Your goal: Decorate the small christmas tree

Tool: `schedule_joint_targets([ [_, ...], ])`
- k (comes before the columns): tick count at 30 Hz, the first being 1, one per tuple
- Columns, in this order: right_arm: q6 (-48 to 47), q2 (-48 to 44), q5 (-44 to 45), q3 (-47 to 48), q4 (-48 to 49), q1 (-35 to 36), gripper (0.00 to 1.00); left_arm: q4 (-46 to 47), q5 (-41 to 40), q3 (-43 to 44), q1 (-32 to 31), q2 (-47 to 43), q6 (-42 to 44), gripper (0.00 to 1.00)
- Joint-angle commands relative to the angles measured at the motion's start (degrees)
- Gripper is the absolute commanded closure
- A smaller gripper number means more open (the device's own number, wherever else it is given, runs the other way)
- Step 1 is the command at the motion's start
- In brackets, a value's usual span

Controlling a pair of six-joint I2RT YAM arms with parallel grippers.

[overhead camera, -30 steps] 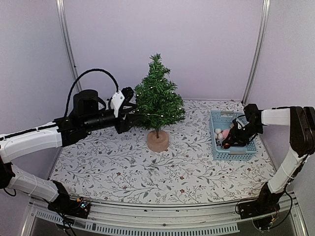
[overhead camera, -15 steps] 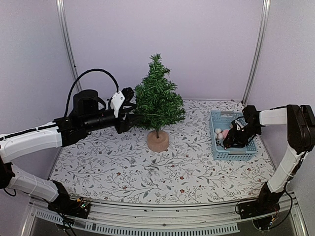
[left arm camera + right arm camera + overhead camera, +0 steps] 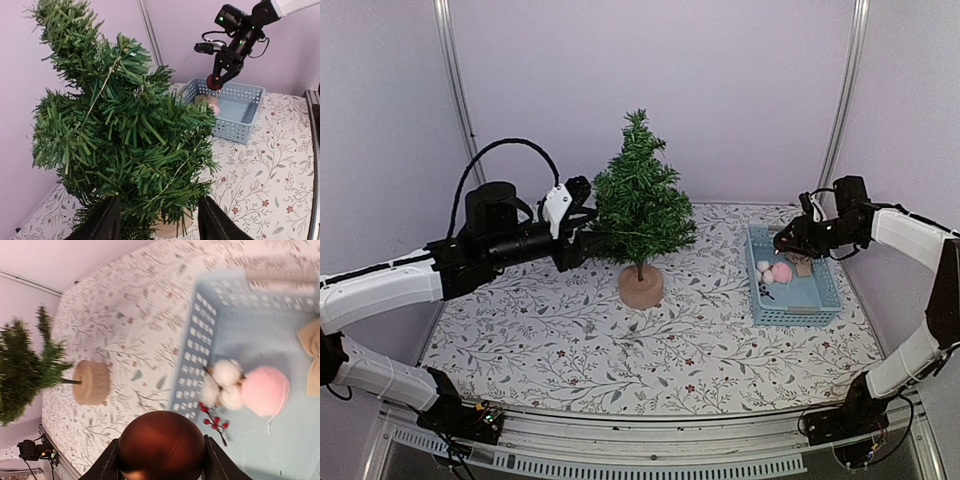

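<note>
Flower-patterned table [image 3: 550, 340] has the small christmas tree [image 3: 640, 205], a bristly dark green one on a round tan wooden base, standing upright mid-table toward the back. The left gripper [image 3: 157, 217] is at its lower branches, jaws partway apart with needles between them, can't tell if it's pinching. Off right is a light blue plastic basket [image 3: 795, 316], and above it the right gripper [image 3: 783, 241] is clamped on a shiny dark red ball [image 3: 161, 442].

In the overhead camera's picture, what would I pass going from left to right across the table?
left pincer → small christmas tree → blue basket
</note>
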Motion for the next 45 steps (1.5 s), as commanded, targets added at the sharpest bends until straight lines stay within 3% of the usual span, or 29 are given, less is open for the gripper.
schedule_joint_targets([
  [1, 4.4, -5.9, -11.1, 2.4, 7.8, 0.0, 0.61, -0.8, -1.9, 2.4, -2.6, -2.5, 1.3, 0.46],
  [7, 10.0, -9.5, -17.1, 5.0, 16.2, 4.0, 0.63, -2.7, -5.4, 4.9, -6.8, -2.5, 2.6, 0.48],
  [13, 15.6, -11.2, -16.6, 5.9, 22.9, 11.5, 0.64, -1.5, -8.9, 6.7, -11.9, -0.8, 0.7, 0.53],
  [34, 21.1, -13.2, -1.6, 9.4, 25.5, 30.8, 0.72, 3.5, -21.5, 4.1, -19.1, -1.1, -10.5, 0.71],
  [45, 21.8, -8.5, 1.9, 11.4, 24.1, 37.0, 0.74, 3.5, -19.5, 4.3, -19.3, 2.0, -6.6, 0.74],
])
